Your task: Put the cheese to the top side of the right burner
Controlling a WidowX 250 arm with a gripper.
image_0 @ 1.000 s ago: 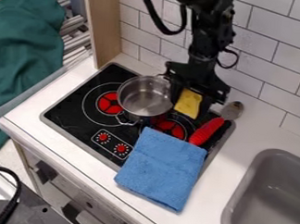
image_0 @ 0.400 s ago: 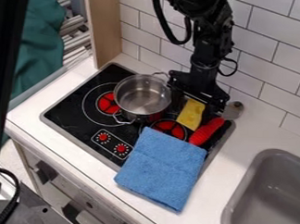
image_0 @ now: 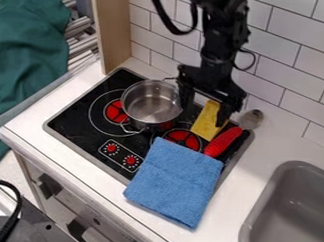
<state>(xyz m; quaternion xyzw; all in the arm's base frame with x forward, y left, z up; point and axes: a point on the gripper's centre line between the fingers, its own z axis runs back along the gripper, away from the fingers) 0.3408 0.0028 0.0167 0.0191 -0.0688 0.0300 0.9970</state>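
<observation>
The black gripper (image_0: 204,112) hangs over the back right of the stove, its fingers spread apart. The yellow cheese (image_0: 207,125) lies at a slant on the upper side of the right burner (image_0: 183,138), its top end beneath the gripper. One finger stands near the cheese's right edge; the other is left of it, beside the pot, with a gap to the cheese. The burner's lower part is covered by a blue cloth.
A metal pot (image_0: 152,102) stands left of the gripper, near the left burner (image_0: 116,111). A red-handled spoon (image_0: 223,141) lies right of the cheese. The folded blue cloth (image_0: 176,181) covers the stove's front right. A grey sink (image_0: 292,212) is at the right.
The cheese, between the fingers at first, has come down toward the burner and now lies lower. The gripper has shifted slightly and opened wider around it. The pot has slid a little left.
</observation>
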